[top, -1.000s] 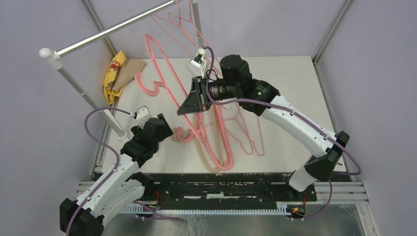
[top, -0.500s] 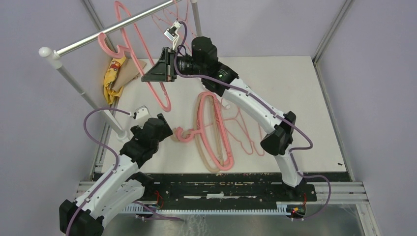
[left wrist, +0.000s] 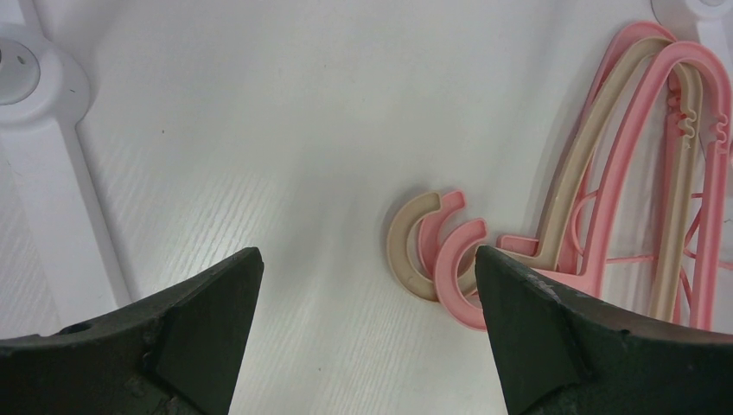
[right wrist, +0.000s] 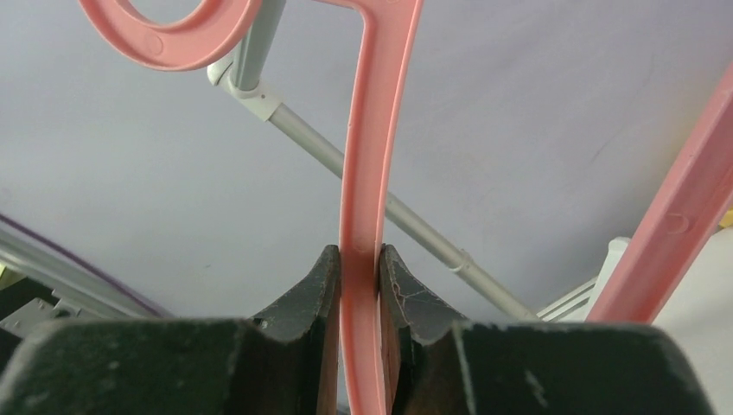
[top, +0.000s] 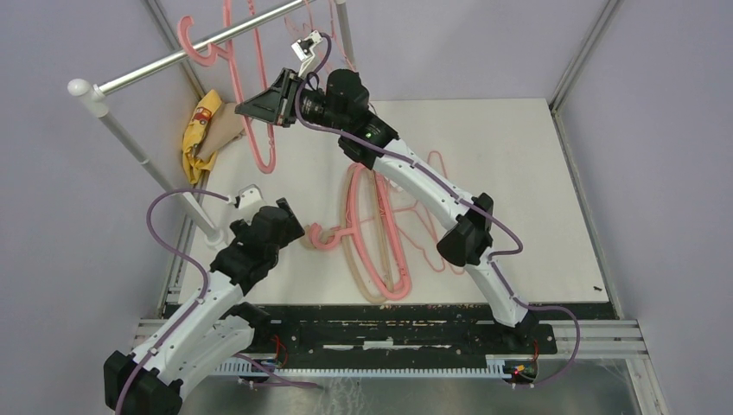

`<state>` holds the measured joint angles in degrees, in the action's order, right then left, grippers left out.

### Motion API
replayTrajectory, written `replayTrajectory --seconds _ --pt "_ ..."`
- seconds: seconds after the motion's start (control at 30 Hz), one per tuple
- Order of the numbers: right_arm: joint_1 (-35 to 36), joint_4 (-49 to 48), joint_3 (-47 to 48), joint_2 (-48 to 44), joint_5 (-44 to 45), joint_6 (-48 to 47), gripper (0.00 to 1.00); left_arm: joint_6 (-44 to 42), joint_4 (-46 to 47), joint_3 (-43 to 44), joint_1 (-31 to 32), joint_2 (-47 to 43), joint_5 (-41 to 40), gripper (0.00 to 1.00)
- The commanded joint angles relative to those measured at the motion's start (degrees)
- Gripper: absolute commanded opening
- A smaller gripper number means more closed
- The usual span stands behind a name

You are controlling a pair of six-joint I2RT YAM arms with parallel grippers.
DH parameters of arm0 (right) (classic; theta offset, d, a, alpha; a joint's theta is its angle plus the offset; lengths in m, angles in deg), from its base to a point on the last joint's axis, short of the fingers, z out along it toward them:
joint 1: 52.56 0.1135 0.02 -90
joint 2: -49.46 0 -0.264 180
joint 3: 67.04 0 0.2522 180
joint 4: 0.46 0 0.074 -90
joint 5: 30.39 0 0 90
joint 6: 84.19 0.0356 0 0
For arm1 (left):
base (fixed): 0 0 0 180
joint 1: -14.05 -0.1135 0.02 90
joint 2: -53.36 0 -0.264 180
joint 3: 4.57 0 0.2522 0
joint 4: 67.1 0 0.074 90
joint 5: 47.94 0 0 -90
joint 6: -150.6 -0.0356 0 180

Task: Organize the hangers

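My right gripper (right wrist: pixel 357 259) is closed tight on the flat shaft of a thick pink plastic hanger (right wrist: pixel 370 130), one black finger pressed against each side of it. The right arm is stretched up and to the far left, holding this hanger in the air. Its curved hook (top: pixel 194 48) sits at the silver metal rail (top: pixel 147 76). From the top view the hook overlaps the rail, but I cannot tell whether it is resting on the bar. The rest of the hanger hangs down beneath the gripper, above the far left part of the white table (top: pixel 519 164).

My left gripper (left wrist: pixel 365 268) is spread wide with nothing between its fingers, and it hovers low over bare tabletop. Just ahead of it lie the hooks of a beige plastic hanger (left wrist: pixel 404 251) and two pink plastic hangers (left wrist: pixel 458 281), stacked together flat on the table. Thin pink wire hangers (top: pixel 436 229) lie beside and partly under that stack on its right. A yellow and tan cloth (top: pixel 203 130) lies crumpled at the far left edge, near the rail's upright.
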<state>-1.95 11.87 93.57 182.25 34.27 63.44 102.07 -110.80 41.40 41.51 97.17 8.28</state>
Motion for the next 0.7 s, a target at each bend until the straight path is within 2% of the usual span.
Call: replayTrajectory --seconds 0.0,0.23,0.33,0.5,0.67 --pt "-0.1 -4.3 4.6 2.1 7.2 -0.2 0.11 -1.6 1.8 2.2 0.1 -0.8 0.4 1.0" --pt "-1.5 -2.1 0.0 1.9 9.5 1.7 0.11 -1.4 2.0 1.7 0.1 -0.7 0.4 1.0" --pt "-2.4 -1.5 -2.7 0.5 9.5 2.2 0.15 -1.3 2.4 1.7 0.1 0.1 0.5 1.0" --pt "-2.9 -2.2 -9.2 -4.5 9.7 0.5 0.27 -1.3 3.0 1.2 0.1 0.8 0.6 1.0" --pt "-3.0 -1.9 -17.5 -10.8 10.7 -3.4 0.47 -1.2 3.0 0.8 0.1 0.7 0.3 1.0"
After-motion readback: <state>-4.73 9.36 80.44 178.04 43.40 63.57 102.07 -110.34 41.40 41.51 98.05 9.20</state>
